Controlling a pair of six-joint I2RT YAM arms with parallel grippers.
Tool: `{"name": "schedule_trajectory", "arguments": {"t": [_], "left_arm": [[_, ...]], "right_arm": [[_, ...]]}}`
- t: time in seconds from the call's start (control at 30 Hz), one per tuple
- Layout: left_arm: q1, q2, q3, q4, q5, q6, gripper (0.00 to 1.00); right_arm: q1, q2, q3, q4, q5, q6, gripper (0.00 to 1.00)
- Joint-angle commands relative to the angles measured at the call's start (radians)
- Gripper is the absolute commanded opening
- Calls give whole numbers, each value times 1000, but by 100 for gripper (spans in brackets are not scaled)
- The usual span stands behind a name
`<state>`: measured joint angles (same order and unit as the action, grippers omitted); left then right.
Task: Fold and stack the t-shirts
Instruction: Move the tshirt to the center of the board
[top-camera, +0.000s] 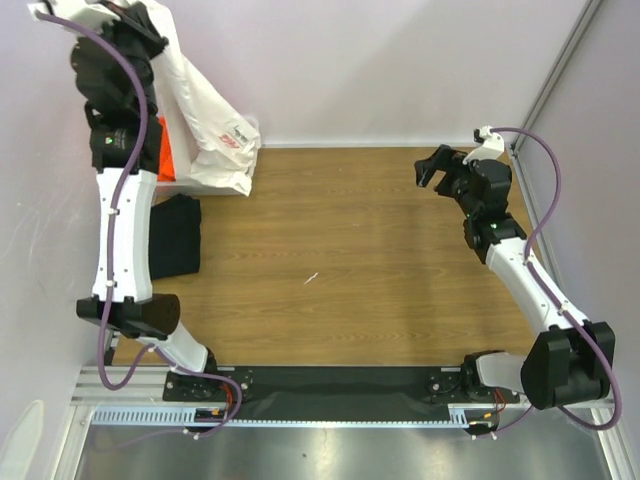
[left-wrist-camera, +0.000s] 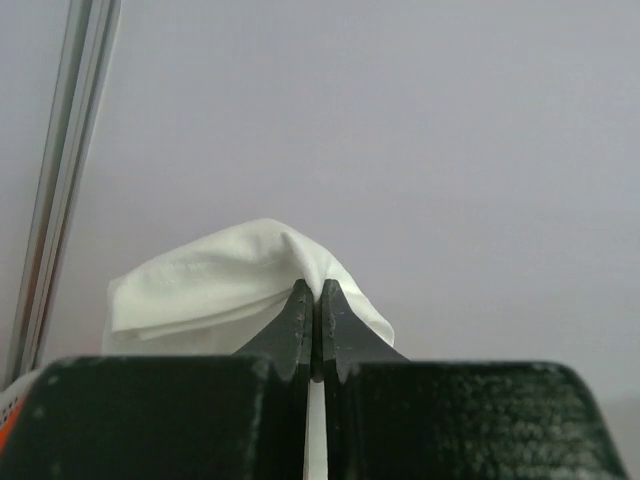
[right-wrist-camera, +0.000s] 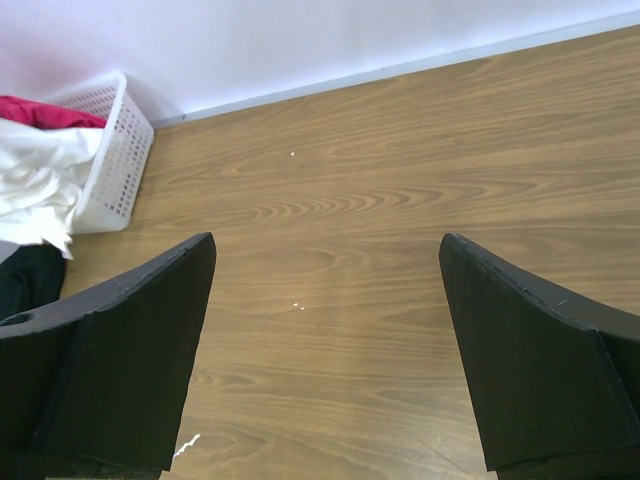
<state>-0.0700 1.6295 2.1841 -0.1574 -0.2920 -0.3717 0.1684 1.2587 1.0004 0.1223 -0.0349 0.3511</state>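
Hanging from the closed left pincer (left-wrist-camera: 313, 292), the white t-shirt (top-camera: 205, 110) trails downward.

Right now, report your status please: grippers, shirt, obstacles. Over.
Left gripper shut on white t-shirt, cloth hanging from it. Right gripper open, empty, over the table. Black t-shirt lies beside left arm.

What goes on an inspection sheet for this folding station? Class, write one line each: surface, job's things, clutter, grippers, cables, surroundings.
Surface: wooden table, middle bare.
Job's things: white t-shirt hanging from the left gripper over the basket; black t-shirt flat at the left edge; orange cloth partly hidden by the left arm.
Clutter: small white scrap mid-table.
Grippers: left gripper shut on the white t-shirt; right gripper open, empty.
Cables: purple cables along both arms.
Surroundings: pale walls, metal corner post.
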Motion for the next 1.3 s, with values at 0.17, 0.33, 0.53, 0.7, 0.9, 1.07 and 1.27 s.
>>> {"name": "schedule_trajectory", "arguments": {"t": [0.17,0.33,0.53,0.7,0.9,1.07,1.27], "left_arm": [[-105,-49,174,48,117,56,0],[-201,-128,148,61,175,89,0],[-381,-218,71,44,117,207,0],[-519,-302,4,36,25,309,0],[-582,-414,-191,85,-82,355,0],[-582,-464,-251,38,-116,337,0],[-599,-526,-279,-4,-99,307,0]], "right_arm": [[6,-65,-23,34,-65,0,100],[14,-102,-31,8,-63,-33,100],[23,-243,-75,-9,-89,-90,100],[40,-350,-118,-19,-132,-135,100],[60,-423,-129,-92,-117,-158,100],[88,-432,-128,-119,-193,-190,100],[155,-410,-135,-96,-235,-234,100]]}}
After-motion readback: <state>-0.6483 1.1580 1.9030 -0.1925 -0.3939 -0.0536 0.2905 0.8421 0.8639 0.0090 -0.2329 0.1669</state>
